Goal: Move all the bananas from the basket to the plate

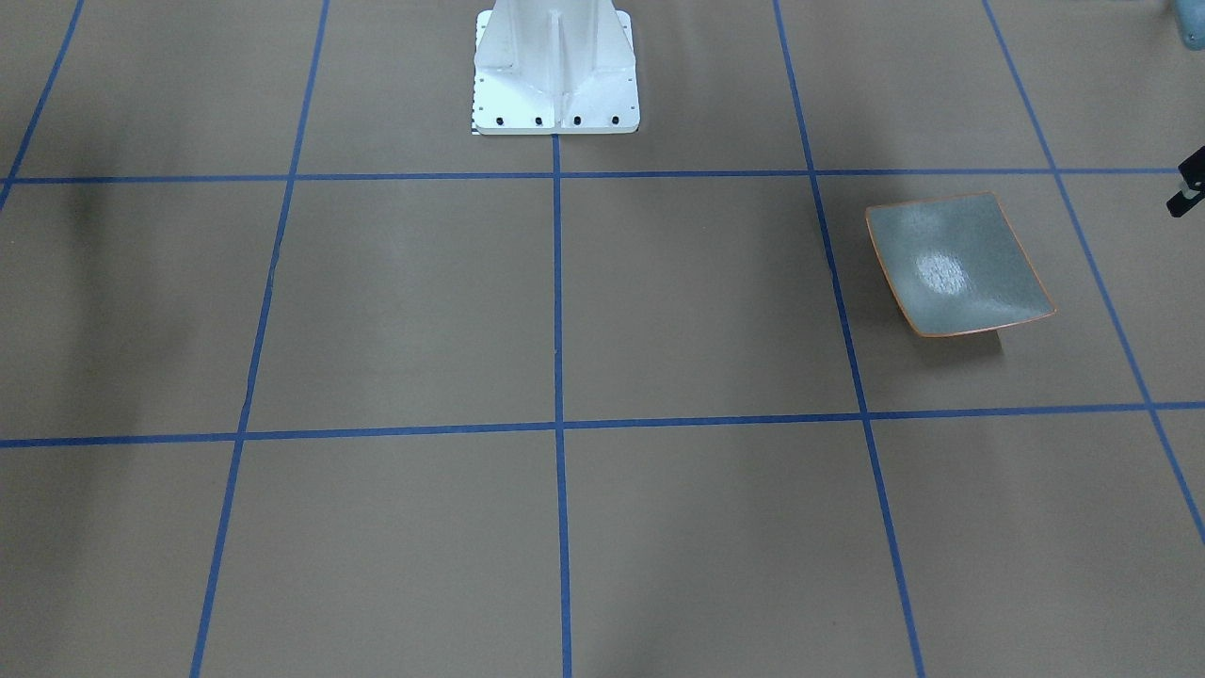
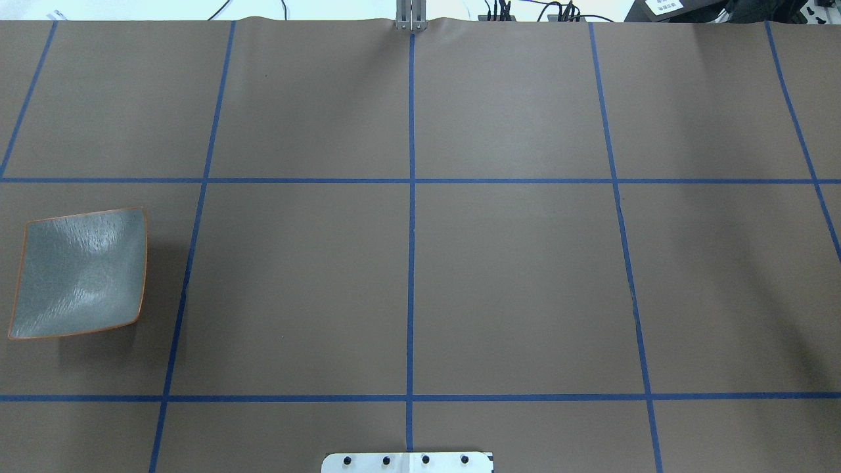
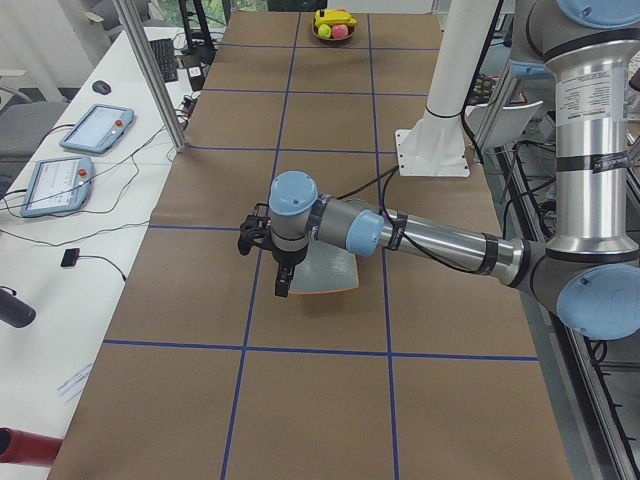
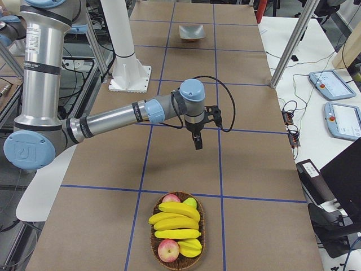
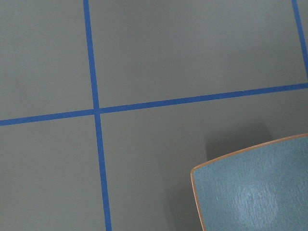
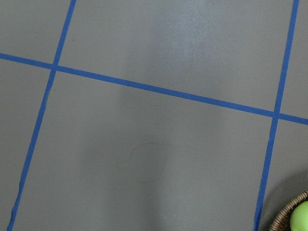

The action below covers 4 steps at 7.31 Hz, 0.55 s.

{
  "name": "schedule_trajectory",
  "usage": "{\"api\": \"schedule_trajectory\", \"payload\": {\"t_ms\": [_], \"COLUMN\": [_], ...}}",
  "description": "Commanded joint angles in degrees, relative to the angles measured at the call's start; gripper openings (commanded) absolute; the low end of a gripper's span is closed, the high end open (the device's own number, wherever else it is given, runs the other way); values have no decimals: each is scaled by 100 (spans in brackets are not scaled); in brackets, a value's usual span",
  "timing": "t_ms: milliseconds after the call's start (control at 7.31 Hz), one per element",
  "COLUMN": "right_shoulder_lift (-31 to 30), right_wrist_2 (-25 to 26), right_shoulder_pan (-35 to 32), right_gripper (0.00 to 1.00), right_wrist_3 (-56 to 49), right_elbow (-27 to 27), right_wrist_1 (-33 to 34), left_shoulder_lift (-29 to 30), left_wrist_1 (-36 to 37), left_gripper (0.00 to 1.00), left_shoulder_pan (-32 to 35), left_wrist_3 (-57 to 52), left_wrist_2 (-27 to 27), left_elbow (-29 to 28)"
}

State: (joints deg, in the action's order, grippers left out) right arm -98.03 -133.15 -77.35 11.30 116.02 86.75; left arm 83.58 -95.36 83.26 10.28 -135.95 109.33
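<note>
The bananas (image 4: 176, 221) lie in a wicker basket (image 4: 153, 240) at the table's right end; they also show far off in the exterior left view (image 3: 334, 18). The grey-green plate (image 2: 79, 272) with an orange rim sits bare at the left end, and also shows in the front view (image 1: 955, 264) and as a corner in the left wrist view (image 5: 255, 187). My left gripper (image 3: 284, 288) hangs high above the table, near the plate. My right gripper (image 4: 197, 142) hangs over bare table, well short of the basket. Both grippers are open.
Red apples (image 4: 168, 249) and a green fruit (image 4: 190, 201) share the basket, whose rim (image 6: 288, 211) shows in the right wrist view. A white stand rises midway along the table's edge. Aluminium posts (image 3: 150, 70) and tablets (image 4: 333, 84) line the operators' side.
</note>
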Motion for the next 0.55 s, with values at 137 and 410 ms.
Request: {"api": "schedule_trajectory", "payload": {"t_ms": [137, 410], "right_shoulder_lift": [3, 47], "right_wrist_2": [-9, -211], "right_shoulder_pan": [35, 79], "right_gripper": [100, 100], "right_wrist_3": [-48, -5], "right_elbow": [-131, -534], "right_wrist_1": [-9, -856], "left_shoulder_lift": [0, -17], "left_wrist_1": [-70, -253], "left_gripper": [100, 100], "left_shoulder_pan": [-90, -300], "left_wrist_3": [-9, 0], "left_wrist_2": [-10, -2], "left_elbow": [9, 35]}}
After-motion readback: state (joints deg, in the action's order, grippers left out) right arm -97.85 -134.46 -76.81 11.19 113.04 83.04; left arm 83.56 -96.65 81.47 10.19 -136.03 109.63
